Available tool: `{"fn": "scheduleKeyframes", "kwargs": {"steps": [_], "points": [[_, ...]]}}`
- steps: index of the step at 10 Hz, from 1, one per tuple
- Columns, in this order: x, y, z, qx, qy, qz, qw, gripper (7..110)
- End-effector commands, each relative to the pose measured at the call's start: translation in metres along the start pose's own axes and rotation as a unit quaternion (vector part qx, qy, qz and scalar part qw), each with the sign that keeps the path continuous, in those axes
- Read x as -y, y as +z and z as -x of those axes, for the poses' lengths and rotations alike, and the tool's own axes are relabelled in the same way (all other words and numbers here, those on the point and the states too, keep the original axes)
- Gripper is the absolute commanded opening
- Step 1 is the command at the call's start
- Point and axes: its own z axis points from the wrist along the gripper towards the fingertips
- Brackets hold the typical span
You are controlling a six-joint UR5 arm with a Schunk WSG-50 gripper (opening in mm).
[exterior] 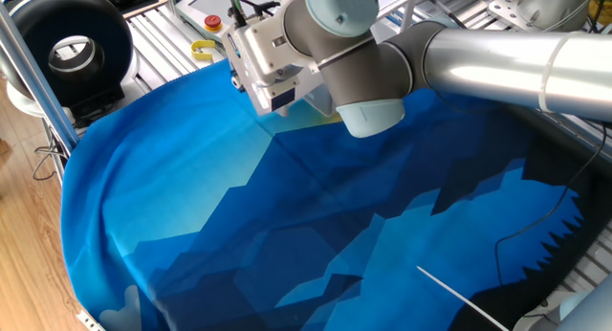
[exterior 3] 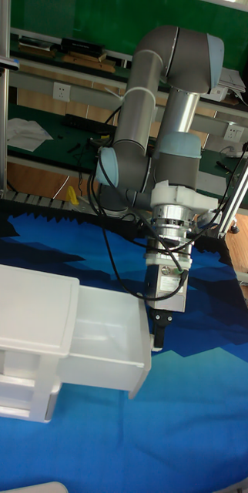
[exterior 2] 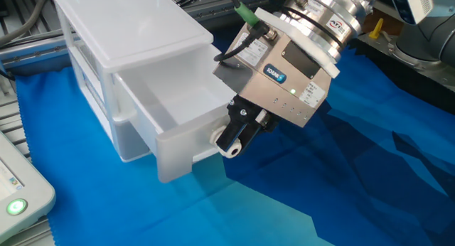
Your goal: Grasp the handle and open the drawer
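Observation:
The pale white drawer stands pulled well out of its boxy unit at the left, and its inside shows bare. My gripper presses against the drawer's front face with its black fingers closed together on the handle, which shows at their tips. The tall fixed view has the drawer slid out to the right, with the gripper pointing down at its front edge. In one fixed view only the arm's wrist and the silver gripper housing show, and the drawer is hidden behind them.
A blue patterned cloth covers the table. A white pendant with a red button and a yellow hook lie at the back edge. A black ring-shaped unit sits off the table. The same pendant also has a green light and lies near the drawer unit.

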Motion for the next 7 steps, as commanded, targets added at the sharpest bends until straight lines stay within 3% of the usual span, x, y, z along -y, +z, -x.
{"fn": "scheduleKeyframes", "kwargs": {"steps": [1,4,7], "points": [[-0.015,-0.002,-0.019,-0.034,-0.006,0.032,0.9989,7],[-0.019,-0.005,-0.047,-0.09,-0.007,0.041,0.995,7],[-0.031,-0.005,-0.04,-0.075,-0.024,0.066,0.9947,7]]}}
